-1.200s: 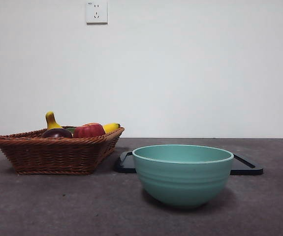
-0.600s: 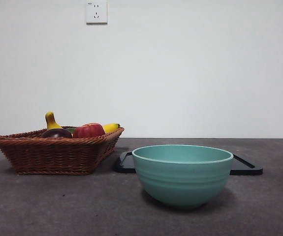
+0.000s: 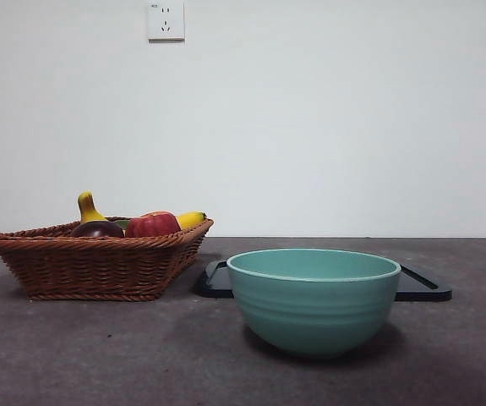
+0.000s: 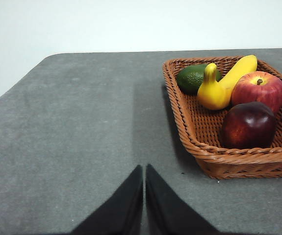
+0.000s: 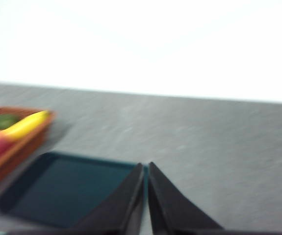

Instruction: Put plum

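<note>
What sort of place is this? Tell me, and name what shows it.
Probably a lab test bench: a grey table against a bare white wall with one socket, staged with a fruit basket and a bowl.

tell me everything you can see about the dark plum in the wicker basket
The round, glossy, dark purple-maroon plum has smooth skin with soft highlights and looks whole. It lies in the brown woven wicker basket, close behind the rim in the left wrist view, beside or against the red apple. In the front view only its top shows above the rim. Neither gripper touches it; the left gripper is over bare table, jaws shut.
</note>
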